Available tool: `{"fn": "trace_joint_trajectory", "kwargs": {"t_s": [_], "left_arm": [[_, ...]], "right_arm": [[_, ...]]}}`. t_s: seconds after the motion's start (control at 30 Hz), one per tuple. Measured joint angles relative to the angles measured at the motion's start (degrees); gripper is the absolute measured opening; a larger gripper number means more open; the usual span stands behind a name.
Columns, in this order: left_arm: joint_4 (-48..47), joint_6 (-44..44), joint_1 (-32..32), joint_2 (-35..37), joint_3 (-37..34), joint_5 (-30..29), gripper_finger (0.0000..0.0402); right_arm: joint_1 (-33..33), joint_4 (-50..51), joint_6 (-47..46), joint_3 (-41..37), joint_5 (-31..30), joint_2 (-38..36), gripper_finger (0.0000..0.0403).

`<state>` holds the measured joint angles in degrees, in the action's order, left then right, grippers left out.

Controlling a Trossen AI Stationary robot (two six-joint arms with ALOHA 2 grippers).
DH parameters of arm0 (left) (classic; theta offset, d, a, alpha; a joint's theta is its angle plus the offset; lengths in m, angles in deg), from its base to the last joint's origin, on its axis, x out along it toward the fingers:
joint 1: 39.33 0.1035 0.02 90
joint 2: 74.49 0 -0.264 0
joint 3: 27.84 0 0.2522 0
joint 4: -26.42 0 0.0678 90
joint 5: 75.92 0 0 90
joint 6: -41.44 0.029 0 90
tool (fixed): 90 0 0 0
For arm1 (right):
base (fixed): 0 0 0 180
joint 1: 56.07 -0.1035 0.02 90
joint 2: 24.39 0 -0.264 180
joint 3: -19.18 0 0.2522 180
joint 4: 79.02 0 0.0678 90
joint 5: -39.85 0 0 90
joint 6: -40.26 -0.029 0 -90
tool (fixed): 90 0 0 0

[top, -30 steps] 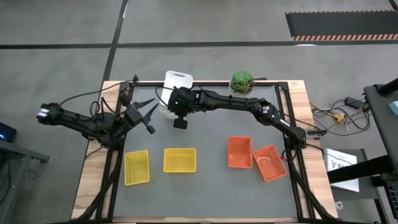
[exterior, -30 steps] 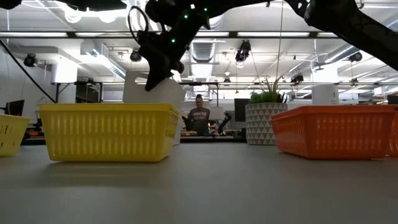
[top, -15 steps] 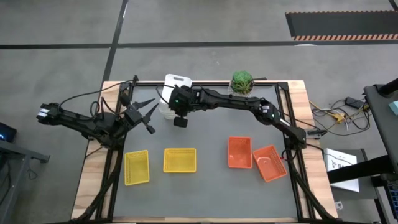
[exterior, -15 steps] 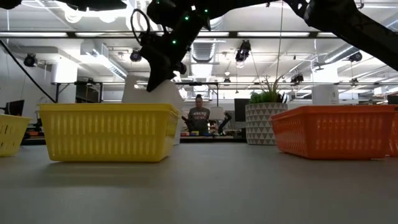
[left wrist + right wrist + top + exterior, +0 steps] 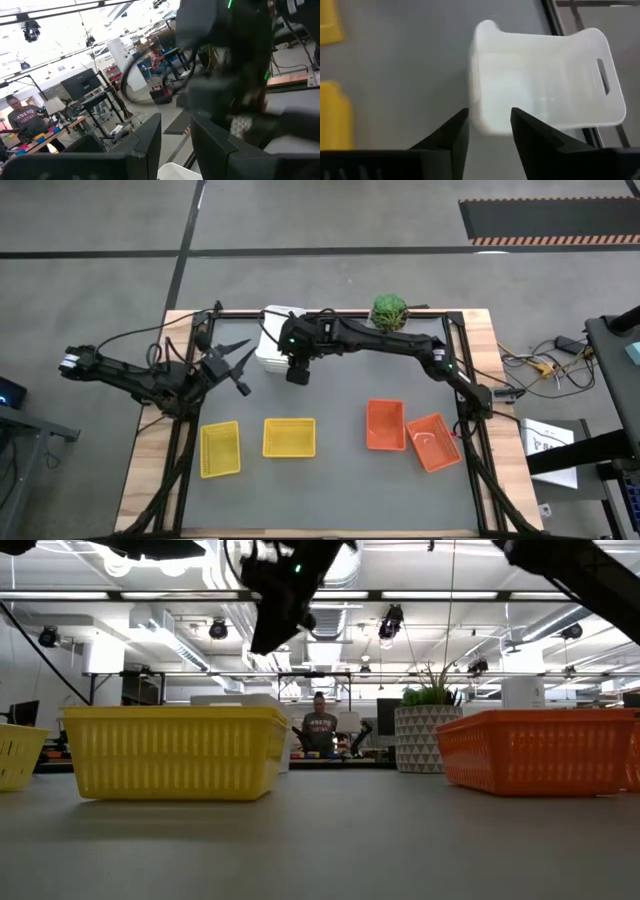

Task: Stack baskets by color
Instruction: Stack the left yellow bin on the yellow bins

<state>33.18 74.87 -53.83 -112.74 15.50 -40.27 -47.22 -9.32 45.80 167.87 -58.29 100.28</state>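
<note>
High view: white baskets (image 5: 272, 340) piled at upper centre; yellow baskets (image 5: 220, 448) and (image 5: 289, 437) side by side at lower left, orange baskets (image 5: 385, 424) and (image 5: 434, 441) touching at lower right, unstacked. Right gripper (image 5: 297, 372) just beside white pile; left gripper (image 5: 236, 363) idle at left.

Right wrist view: fingers (image 5: 451, 137) parted, empty, above white pile (image 5: 545, 102).

Left wrist view: fingers (image 5: 145, 145) part open, holding nothing.

Probably about a third done.

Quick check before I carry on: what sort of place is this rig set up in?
Probably a robotics lab or workshop in an open industrial hall. The low view shows exposed ceiling ducts and hanging lights, benches with a person at work behind the table, and the high view shows bare concrete floor.
</note>
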Motion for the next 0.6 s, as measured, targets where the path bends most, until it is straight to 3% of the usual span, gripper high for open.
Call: {"fn": "trace_joint_trajectory", "kwargs": {"t_s": [0.33, 0.6], "left_arm": [[0.21, -0.23, -0.08, -1.16, -0.17, 6.58, 0.0088], [1.52, -4.67, -0.28, -4.06, -0.13, 13.69, 0.0088]], "right_arm": [[-10.12, 9.8, -3.11, -3.01, 0.14, -5.91, 0.0086], [-18.14, 9.3, -10.97, -20.58, 0.17, -17.07, 0.0053]]}}
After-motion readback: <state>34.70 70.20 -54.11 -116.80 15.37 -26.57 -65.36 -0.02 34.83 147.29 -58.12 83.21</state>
